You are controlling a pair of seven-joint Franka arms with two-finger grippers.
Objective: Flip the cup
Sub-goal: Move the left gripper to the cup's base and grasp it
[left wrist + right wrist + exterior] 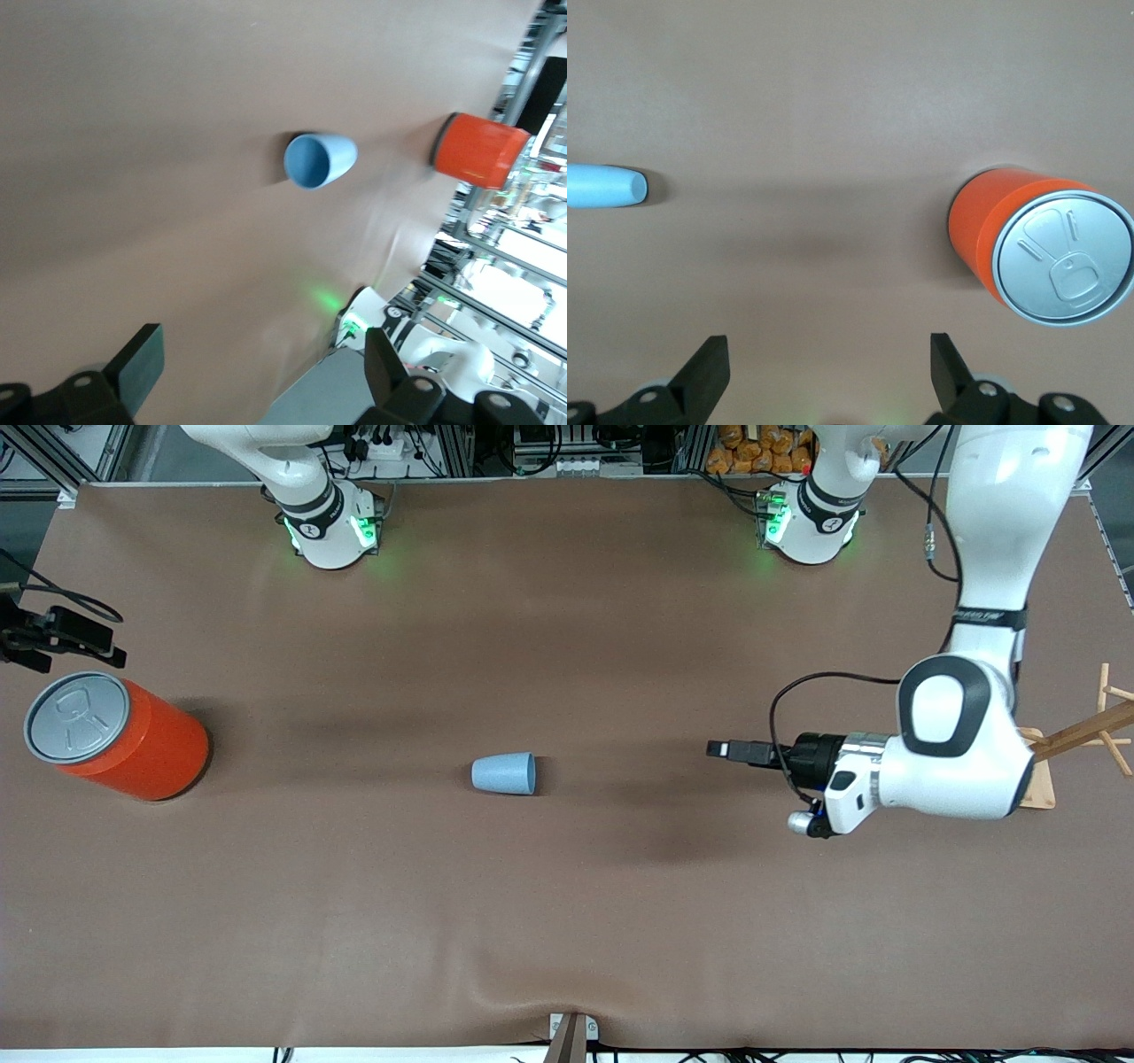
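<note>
Fingers spread wide and gripping nothing: that goes for both arms, as each wrist view shows two dark fingers (142, 359) standing well apart with only bare desk between them.

The cup (504, 773) lies on its side about mid-desk, on the brown desk (567, 921) cover, its open mouth turned toward the left arm's end and its narrower closed base toward the right arm's end. The left wrist view looks straight into that pale blue mouth.

The left gripper (722, 749) hangs well above the desk, tilted and pointing at the cup's mouth, still well apart from it. Its white forearm reaches down from the base at the top of the front view.

The right gripper (31, 642) shows only as a dark shape at the edge of the front view, held above the desk just beside the orange can (120, 735). That can stands upright with its grey pull-tab lid up, at the right arm's end, well apart from the cup.

A wooden rack (1085, 731) on a pale wooden base stands at the left arm's end, partly hidden by that arm.
</note>
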